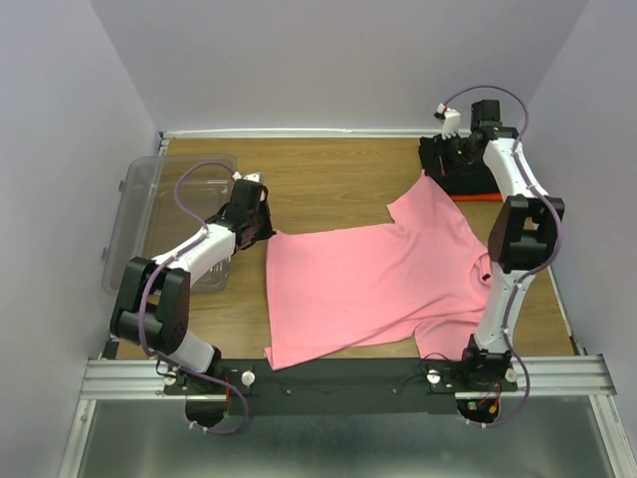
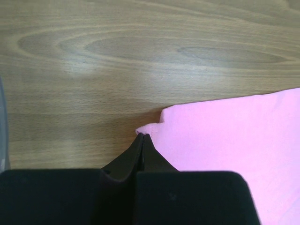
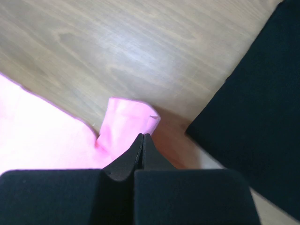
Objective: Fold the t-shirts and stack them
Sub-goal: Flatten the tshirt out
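Top view: the pink shirt lies spread flat on the table between the two arms, hem toward the left arm, collar toward the right, one sleeve pointing to the far side and one to the near edge. The left gripper sits at the far hem corner; its wrist view shows the jaws pressed together with the corner of pink cloth at their tips. The right gripper sits at the tip of the far sleeve; its wrist view shows the jaws clenched on the sleeve end, which is raised and creased. The black shirt lies folded in the far right corner, just beside that sleeve, on top of the orange-red shirt, of which only an edge shows. A tub stands at the left.
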`<state>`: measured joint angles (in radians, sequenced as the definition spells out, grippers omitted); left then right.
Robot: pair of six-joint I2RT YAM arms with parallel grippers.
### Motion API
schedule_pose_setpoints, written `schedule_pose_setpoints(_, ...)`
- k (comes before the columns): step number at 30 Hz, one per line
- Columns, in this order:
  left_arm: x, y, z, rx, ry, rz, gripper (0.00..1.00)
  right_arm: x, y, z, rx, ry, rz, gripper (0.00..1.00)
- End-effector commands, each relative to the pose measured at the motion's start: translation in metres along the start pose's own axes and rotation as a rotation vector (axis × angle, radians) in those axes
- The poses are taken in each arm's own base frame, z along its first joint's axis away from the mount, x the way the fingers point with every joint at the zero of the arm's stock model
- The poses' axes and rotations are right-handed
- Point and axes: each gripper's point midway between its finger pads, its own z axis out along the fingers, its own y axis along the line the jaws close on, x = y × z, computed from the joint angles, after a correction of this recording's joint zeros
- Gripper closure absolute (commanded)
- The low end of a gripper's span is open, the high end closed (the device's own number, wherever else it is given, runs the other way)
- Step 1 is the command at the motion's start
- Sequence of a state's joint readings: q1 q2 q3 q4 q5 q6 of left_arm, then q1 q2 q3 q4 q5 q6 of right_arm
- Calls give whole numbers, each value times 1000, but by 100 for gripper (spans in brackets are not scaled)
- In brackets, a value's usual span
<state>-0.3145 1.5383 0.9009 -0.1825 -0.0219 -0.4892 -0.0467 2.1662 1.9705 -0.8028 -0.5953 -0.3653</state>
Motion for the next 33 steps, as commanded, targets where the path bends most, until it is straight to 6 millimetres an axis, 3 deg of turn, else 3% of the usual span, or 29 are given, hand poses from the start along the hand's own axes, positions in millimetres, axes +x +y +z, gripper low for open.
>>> schedule_pose_setpoints(1,-21,-16,-20,70,-78,5,100,-4,29,-24,-52,-53,-26,99)
schedule_pose_setpoints(2,-22,-21,-24,102,-80,5,100,-16,37,-41,-37,-96,-61,99)
schedule_pose_setpoints(4,-35,-31,-38,146,-127,5,100,-17,47,-53,-35,-113,-77,99)
schedule_pose_setpoints(6,-46,-38,-51,177,-167,6,100,-34,62,-83,-14,-173,-123,100)
schedule_pose_setpoints(8,-66,-50,-76,227,-243,10,100,-47,73,-105,7,-218,-154,99)
schedule_pose_setpoints(11,-98,-65,-122,297,-372,13,100,-80,96,-158,66,-332,-218,100)
schedule_pose_setpoints(14,-133,-81,-182,371,-529,22,100,-110,122,-219,145,-459,-281,99)
schedule_pose_setpoints(15,-141,-84,-198,388,-569,27,100,-128,138,-254,184,-537,-330,99)
schedule_pose_setpoints(16,-158,-93,-234,433,-651,31,100,-138,144,-275,228,-580,-346,99)
schedule_pose_setpoints(18,-174,-100,-272,475,-735,41,100,-163,168,-330,293,-707,-390,99)
schedule_pose_setpoints(19,-189,-105,-311,510,-823,43,100,-170,174,-353,341,-755,-396,99)
schedule_pose_setpoints(20,-197,-107,-332,525,-874,44,100,-179,182,-374,371,-808,-398,99)
schedule_pose_setpoints(21,-205,-109,-353,537,-926,46,100,-192,199,-410,412,-896,-431,99)
schedule_pose_setpoints(22,-218,-111,-394,562,-1016,46,100,-200,202,-429,455,-947,-424,99)
schedule_pose_setpoints(24,-229,-113,-437,593,-1117,45,100,-209,216,-464,504,-1042,-451,99)
schedule_pose_setpoints(25,-234,-113,-471,616,-1195,40,100,-211,228,-489,538,-1122,-467,99)
schedule_pose_setpoints(27,-237,-111,-505,640,-1278,36,100,-210,239,-510,566,-1176,-479,100)
schedule_pose_setpoints(28,-236,-107,-533,655,-1349,29,100,-210,244,-525,597,-1216,-484,99)
schedule_pose_setpoints(30,-234,-105,-552,665,-1389,31,100,-203,259,-551,635,-1277,-498,99)
schedule_pose_setpoints(31,-231,-102,-577,687,-1447,31,100,-201,263,-563,662,-1306,-498,99)
schedule_pose_setpoints(33,-227,-102,-592,711,-1474,34,100,-191,285,-594,693,-1387,-528,99)
